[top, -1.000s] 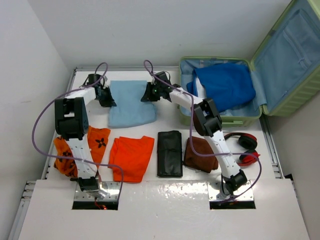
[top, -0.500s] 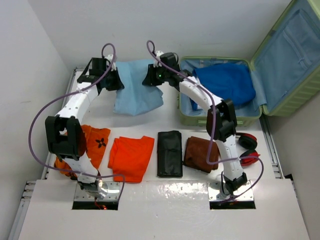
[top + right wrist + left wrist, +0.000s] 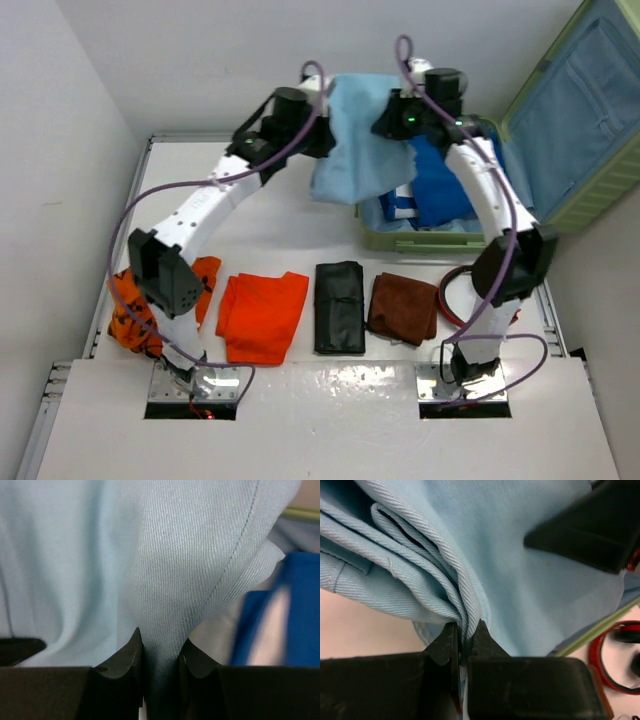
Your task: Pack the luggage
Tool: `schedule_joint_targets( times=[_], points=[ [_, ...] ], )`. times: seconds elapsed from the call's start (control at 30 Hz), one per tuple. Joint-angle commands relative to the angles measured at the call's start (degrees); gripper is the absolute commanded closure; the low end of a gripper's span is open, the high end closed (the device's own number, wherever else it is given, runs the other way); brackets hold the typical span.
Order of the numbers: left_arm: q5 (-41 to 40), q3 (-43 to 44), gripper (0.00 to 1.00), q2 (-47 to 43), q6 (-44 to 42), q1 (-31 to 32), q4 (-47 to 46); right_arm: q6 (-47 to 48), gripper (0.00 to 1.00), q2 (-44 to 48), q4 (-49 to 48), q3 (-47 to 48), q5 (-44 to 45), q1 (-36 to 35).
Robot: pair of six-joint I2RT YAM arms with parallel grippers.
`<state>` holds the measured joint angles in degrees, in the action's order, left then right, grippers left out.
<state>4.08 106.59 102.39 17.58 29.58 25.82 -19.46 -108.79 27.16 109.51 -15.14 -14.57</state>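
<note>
The light-green luggage (image 3: 585,190) lies open at the back right, its lid up, with a royal-blue garment (image 3: 445,190) inside. My left gripper (image 3: 322,125) and right gripper (image 3: 388,118) are each shut on an upper edge of a light-blue cloth (image 3: 360,155), which hangs in the air between them over the suitcase's left rim. In the left wrist view the gripper (image 3: 466,630) pinches folded light-blue cloth (image 3: 485,545). In the right wrist view the gripper (image 3: 160,642) pinches the same cloth (image 3: 150,555), with the blue garment (image 3: 295,610) to the right.
On the table's near side lie an orange patterned garment (image 3: 130,300), an orange folded shirt (image 3: 262,315), a black folded item (image 3: 339,305), a brown cloth (image 3: 405,308) and red headphones (image 3: 445,295) partly behind the right arm.
Both grippers lifted the light-blue cloth off the table and carried it right, from the back left to above the suitcase's left edge.
</note>
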Motion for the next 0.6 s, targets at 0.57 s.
schedule_joint_targets(
  times=[0.57],
  points=[
    [-2.5, 26.9, 1.0, 37.1, -1.4, 15.8, -19.5, 17.5, 1.0, 0.2, -12.9, -8.5, 9.9, 28.5]
  ],
)
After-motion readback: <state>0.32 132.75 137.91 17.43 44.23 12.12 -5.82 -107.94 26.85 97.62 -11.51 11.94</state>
